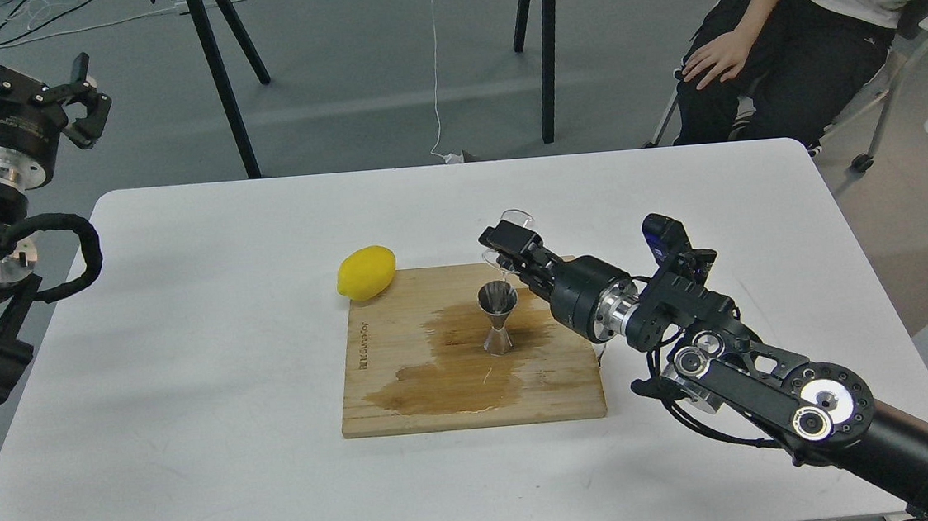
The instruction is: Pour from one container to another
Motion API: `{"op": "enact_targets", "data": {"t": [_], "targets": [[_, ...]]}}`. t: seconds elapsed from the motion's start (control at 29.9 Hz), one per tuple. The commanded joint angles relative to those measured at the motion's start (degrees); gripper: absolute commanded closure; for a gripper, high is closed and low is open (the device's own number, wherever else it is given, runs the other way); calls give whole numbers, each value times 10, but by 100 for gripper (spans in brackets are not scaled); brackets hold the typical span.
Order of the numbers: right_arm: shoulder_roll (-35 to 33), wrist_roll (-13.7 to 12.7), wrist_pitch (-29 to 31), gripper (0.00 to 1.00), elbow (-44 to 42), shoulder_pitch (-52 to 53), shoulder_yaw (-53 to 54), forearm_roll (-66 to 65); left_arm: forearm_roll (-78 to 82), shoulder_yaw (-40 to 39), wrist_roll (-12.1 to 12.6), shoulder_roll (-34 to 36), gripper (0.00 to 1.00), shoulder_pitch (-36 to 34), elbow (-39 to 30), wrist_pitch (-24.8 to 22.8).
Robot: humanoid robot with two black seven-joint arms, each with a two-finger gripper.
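The steel jigger (498, 317) stands upright on the wet wooden cutting board (407, 381), near its middle. My right gripper (508, 247) hovers just behind and to the right of the jigger, shut on the small clear glass cup (512, 225), which it holds tipped above the jigger's rim. The cup is hard to make out against the white table. My left gripper (61, 85) is raised at the far left, off the table, open with nothing between its fingers.
A yellow lemon (365, 272) lies at the board's back left corner. Dark wet stains spread over the board's middle and front. A seated person (785, 28) is behind the table's far right corner. Black table legs (222, 81) stand behind.
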Motion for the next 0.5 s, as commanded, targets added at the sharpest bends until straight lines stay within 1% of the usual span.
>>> {"op": "enact_targets", "data": {"t": [0.0,0.33,0.47], "targets": [[1,2,0,66,0,-3,-2,-28,0,0,1,-2,0,0,0,0],[0,25,1,66,0,-4,-27,-132,0,0,0,-3,0,0,0,0],[0,26,0,66,0,-4,-27,-191,-1,0,0,-1,0,0,0,-1]]}}
